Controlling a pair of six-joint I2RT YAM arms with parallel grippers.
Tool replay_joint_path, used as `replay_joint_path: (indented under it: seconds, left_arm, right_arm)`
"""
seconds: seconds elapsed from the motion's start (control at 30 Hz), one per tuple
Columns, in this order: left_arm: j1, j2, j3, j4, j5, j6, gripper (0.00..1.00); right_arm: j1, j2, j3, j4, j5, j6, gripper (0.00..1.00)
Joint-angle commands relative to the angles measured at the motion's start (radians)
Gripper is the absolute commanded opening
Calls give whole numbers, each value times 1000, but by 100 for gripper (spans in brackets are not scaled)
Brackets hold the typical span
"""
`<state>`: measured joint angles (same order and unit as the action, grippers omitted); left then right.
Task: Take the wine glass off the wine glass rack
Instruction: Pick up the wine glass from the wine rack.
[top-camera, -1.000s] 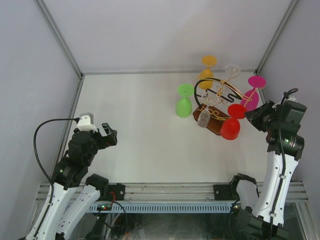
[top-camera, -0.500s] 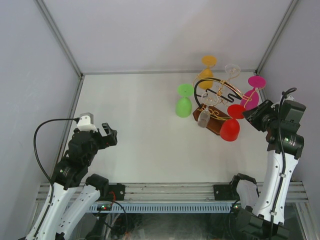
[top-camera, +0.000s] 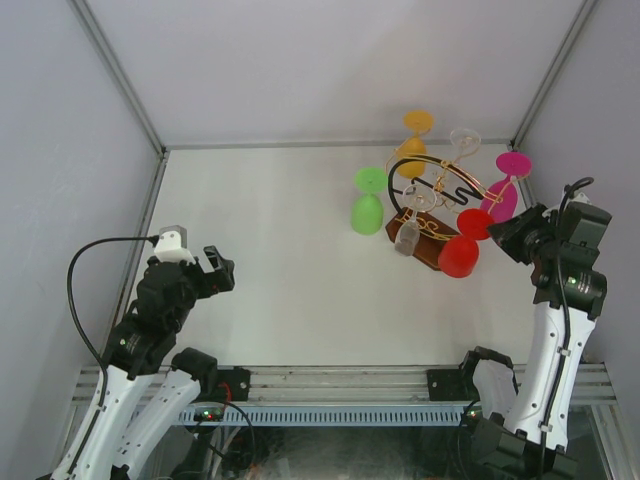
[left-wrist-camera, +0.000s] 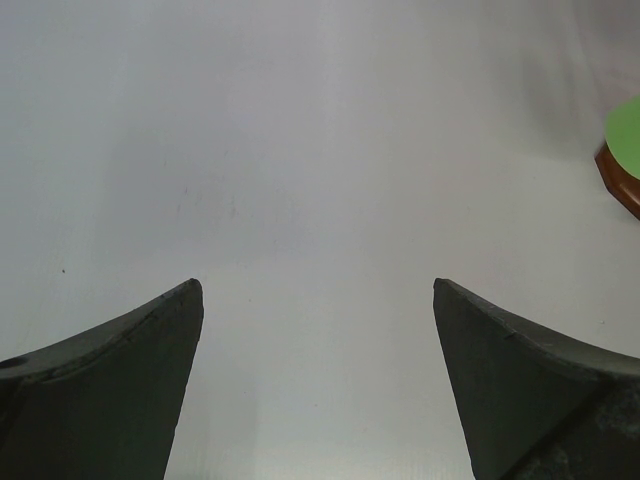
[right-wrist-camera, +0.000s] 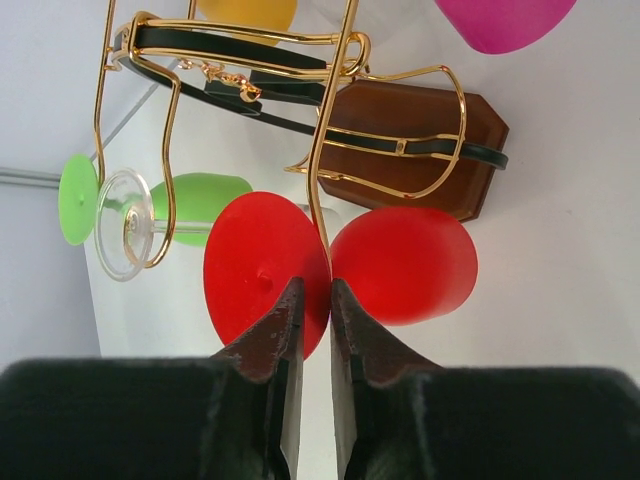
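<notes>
The wine glass rack (top-camera: 432, 210) has a dark brown wooden base (right-wrist-camera: 415, 140), a black wavy arch and gold wire arms, and stands at the far right of the table. Several glasses hang on it: red (top-camera: 459, 256), green (top-camera: 367, 213), clear (top-camera: 407, 236), orange (top-camera: 412, 150) and magenta (top-camera: 503, 192). My right gripper (right-wrist-camera: 317, 287) is shut with a narrow gap on the edge of the red wine glass's foot (right-wrist-camera: 262, 275), beside a gold wire arm (right-wrist-camera: 330, 150). My left gripper (left-wrist-camera: 318, 290) is open and empty over bare table at the near left.
White enclosure walls stand close behind and to the right of the rack. The green glass's foot (left-wrist-camera: 625, 135) and a corner of the base show at the right edge of the left wrist view. The metal rail (top-camera: 340, 378) runs along the near edge.
My right gripper has closed a little further, and the red glass has hardly moved. The left arm has not moved.
</notes>
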<state>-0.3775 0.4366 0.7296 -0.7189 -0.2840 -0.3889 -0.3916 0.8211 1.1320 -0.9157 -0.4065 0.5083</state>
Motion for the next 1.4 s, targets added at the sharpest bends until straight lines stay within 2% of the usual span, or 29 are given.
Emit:
replay_joint_path:
  seconds: [0.0, 0.5, 0.8, 0.97, 1.37]
  left_arm:
    - [-5, 4, 2, 36, -6, 10, 100]
    - [-4, 5, 2, 36, -4, 8, 100]
    - [-4, 8, 1, 36, -1, 8, 100]
    - [-4, 8, 2, 36, -1, 8, 100]
    - [-4, 8, 2, 36, -1, 8, 100]
  right_arm:
    - [4, -4, 22, 9, 8, -17, 10]
    - [54, -5, 76, -14, 84, -33, 1]
    - [74, 10, 46, -31, 172, -35, 6]
    - [74, 15, -17, -16, 151, -23, 8]
    - [75, 13, 30, -30, 176, -45, 15]
